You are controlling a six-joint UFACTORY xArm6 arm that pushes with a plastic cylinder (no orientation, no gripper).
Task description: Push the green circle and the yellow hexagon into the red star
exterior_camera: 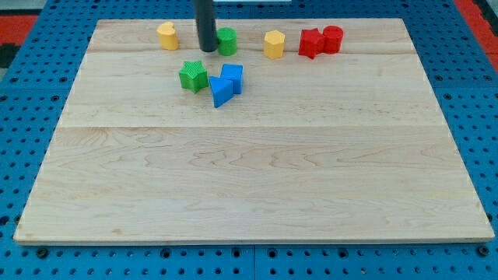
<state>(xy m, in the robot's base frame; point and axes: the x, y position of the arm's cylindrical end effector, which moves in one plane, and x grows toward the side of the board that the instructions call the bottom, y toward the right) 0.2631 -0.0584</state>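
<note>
The green circle [227, 40] stands near the view's top, left of centre. My tip [207, 50] touches its left side. The yellow hexagon [274, 44] sits a short way to the circle's right. The red star [311, 43] is right of the hexagon, with a small gap between them. A second red block [333, 38] touches the star's right side.
A yellow block [166, 35] sits left of my tip near the top edge. A green star [193, 76] lies below my tip. A blue cube [233, 77] and a blue triangle [220, 92] touch each other just right of it. The wooden board [249, 179] lies on a blue pegboard.
</note>
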